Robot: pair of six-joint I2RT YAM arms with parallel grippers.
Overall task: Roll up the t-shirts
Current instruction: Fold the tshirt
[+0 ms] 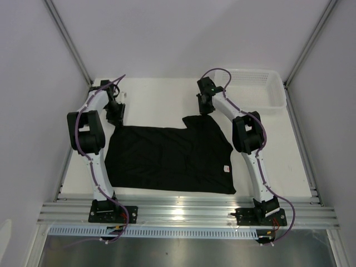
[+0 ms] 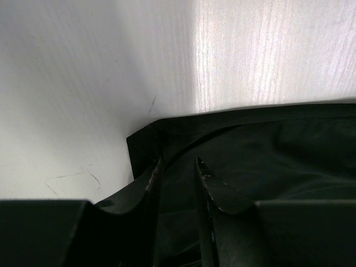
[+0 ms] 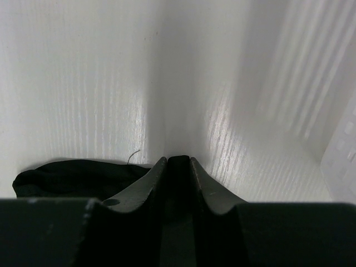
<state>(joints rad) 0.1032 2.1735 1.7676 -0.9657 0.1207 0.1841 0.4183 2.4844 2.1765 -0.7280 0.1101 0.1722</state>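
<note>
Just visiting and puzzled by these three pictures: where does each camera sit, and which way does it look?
Top: fixed above and behind the robot, looking down on the table, t-shirt and basket; left arm and right arm show whole.
Left wrist: on the left arm, looking past the left gripper at a t-shirt corner; only its fingers show.
Right wrist: on the right arm, looking past the right gripper at the t-shirt's edge; only its fingers show.
Shared: all three see the t-shirt and table.

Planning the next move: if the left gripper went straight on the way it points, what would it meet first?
The t-shirt near its corner; the left gripper looks almost on the cloth, but depth is unclear.
</note>
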